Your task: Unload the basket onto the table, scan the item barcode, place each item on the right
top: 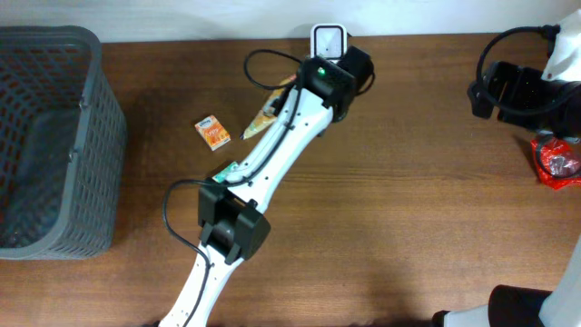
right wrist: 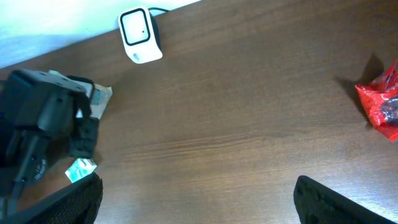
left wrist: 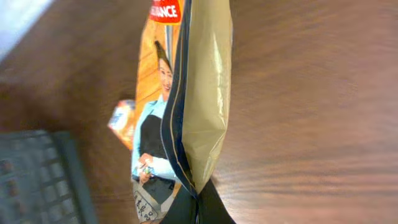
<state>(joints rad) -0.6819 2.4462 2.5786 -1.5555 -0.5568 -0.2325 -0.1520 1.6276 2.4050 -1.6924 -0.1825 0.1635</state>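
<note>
My left gripper [left wrist: 198, 210] is shut on the bottom edge of an orange and tan snack pouch [left wrist: 193, 93] printed with a person's picture. Seen from overhead, the pouch [top: 266, 114] hangs from the left gripper [top: 295, 91], just left of and below the white barcode scanner [top: 327, 41] at the table's back edge. In the right wrist view the scanner [right wrist: 140, 28] stands top left. My right gripper [right wrist: 199, 208] is open over bare wood at the far right, its fingers [right wrist: 336, 202] spread wide with nothing between them.
A grey mesh basket [top: 100, 118] stands at the left edge. A small orange box [top: 211, 133] and a teal packet [top: 227, 170] lie beside the left arm. A red packet [top: 556, 162] lies at the right edge, under the right arm [top: 508, 91].
</note>
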